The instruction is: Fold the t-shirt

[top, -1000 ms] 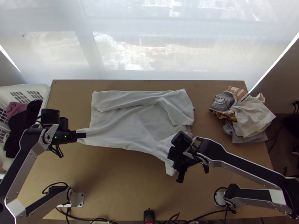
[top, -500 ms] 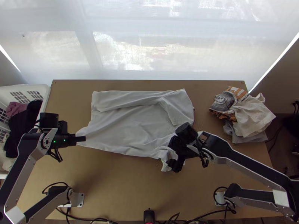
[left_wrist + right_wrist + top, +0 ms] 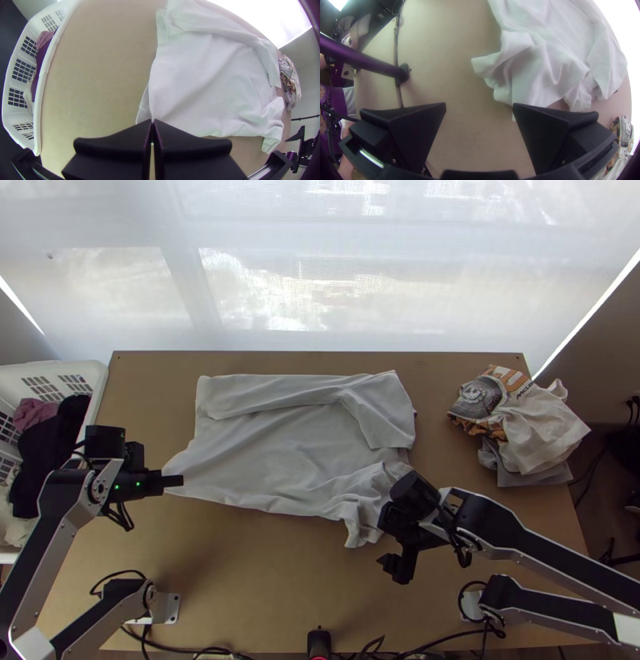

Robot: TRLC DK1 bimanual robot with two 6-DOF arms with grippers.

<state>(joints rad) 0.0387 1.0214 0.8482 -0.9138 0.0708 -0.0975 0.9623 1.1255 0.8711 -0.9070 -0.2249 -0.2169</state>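
Note:
A white t-shirt (image 3: 272, 452) lies across the middle of the table, its far edge folded over in a strip and its near right corner bunched. My left gripper (image 3: 178, 481) is at the shirt's near left corner; in the left wrist view the gripper (image 3: 152, 122) is shut, with the edge of the shirt (image 3: 213, 80) pinched at its tips. Just off the bunched corner, on the near side, is my right gripper (image 3: 387, 567). The right wrist view has this gripper (image 3: 479, 108) open above bare wood, the crumpled cloth (image 3: 540, 73) beside one finger.
A white laundry basket (image 3: 98, 390) with dark and pink clothes stands at the table's left edge. A pile of crumpled clothes (image 3: 532, 428) lies on the right of the table. Cables and a small black device (image 3: 319, 642) are along the near edge.
My right gripper went onto the shirt's near right corner, then moved back toward the near right, leaving that corner more bunched. The left gripper lowered slightly toward the near edge, pulling its corner along.

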